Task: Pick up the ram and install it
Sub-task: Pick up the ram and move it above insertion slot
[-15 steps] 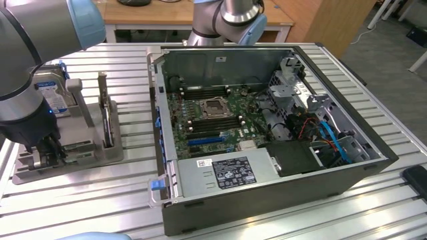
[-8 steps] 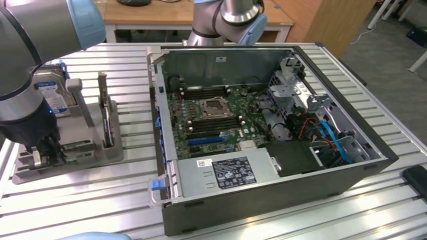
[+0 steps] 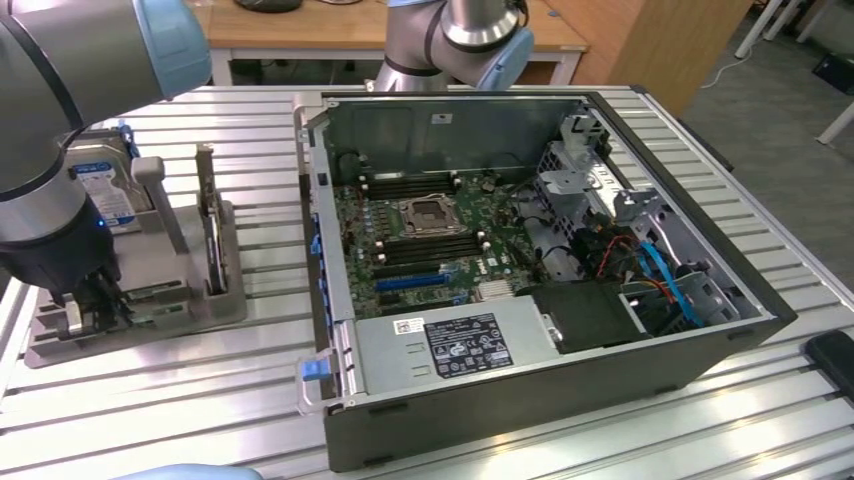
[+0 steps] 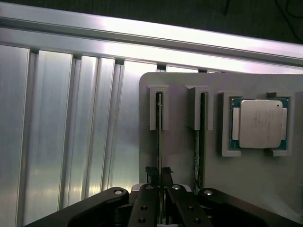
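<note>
- The black two-fingered metal gripper [image 4: 159, 174] is nearest the wrist camera. Its jaws are drawn in tight on either side of a thin board edge, and as far as I can tell they are pinching it.
- That board is the ram [image 4: 159, 132], a long, narrow circuit-board stick seen edge-on. It stands upright in a slot of the pale grey moulded plastic holder [image 4: 180, 142]. Of the two occupied slots, it is in the one farther from the square silver processor chip [image 4: 259, 124].
- A second thin stick [image 4: 200, 142] stands in the slot between the ram and the processor, with no finger touching it.
- In the exterior view the gripper [image 3: 96, 300] is at the lower left of the frame, reaching down into the holder [image 3: 160, 320], which sits on the ribbed aluminium table [image 3: 200, 400].
- A silver hard drive with a blue-white label [image 3: 104, 190] stands at the holder's far end, at the left of the frame.
- The open black computer case [image 3: 534, 420] fills the centre and right of the frame. Its green motherboard [image 3: 427, 230] is exposed, and the long dark memory slots [image 3: 427, 245] appear unfilled.
- Progress: this looks like the grasping stage. The ram is gripped but sits in its slot, not yet lifted, and it is well apart from the case. The carry and the install are both left to do.
</note>
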`<state>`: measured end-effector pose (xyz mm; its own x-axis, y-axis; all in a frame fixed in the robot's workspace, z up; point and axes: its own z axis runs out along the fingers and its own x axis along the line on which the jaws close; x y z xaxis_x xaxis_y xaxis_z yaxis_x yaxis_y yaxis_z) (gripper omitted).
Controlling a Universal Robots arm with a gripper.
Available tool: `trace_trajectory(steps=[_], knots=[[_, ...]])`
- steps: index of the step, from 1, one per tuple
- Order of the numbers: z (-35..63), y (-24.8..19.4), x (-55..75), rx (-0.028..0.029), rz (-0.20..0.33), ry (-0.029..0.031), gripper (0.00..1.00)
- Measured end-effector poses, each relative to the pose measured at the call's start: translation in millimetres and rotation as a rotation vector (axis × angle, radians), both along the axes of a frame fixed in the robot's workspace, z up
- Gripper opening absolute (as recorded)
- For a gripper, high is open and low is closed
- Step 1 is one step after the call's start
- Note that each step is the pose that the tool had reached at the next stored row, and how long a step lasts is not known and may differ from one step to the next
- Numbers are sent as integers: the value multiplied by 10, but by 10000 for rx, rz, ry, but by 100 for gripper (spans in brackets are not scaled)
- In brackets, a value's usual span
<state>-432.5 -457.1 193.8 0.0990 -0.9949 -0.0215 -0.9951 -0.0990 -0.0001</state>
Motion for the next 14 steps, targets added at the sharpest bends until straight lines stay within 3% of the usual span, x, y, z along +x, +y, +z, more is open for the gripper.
trace_trajectory(steps=[14], knots=[[205, 0, 0, 61, -1, 0, 13]])
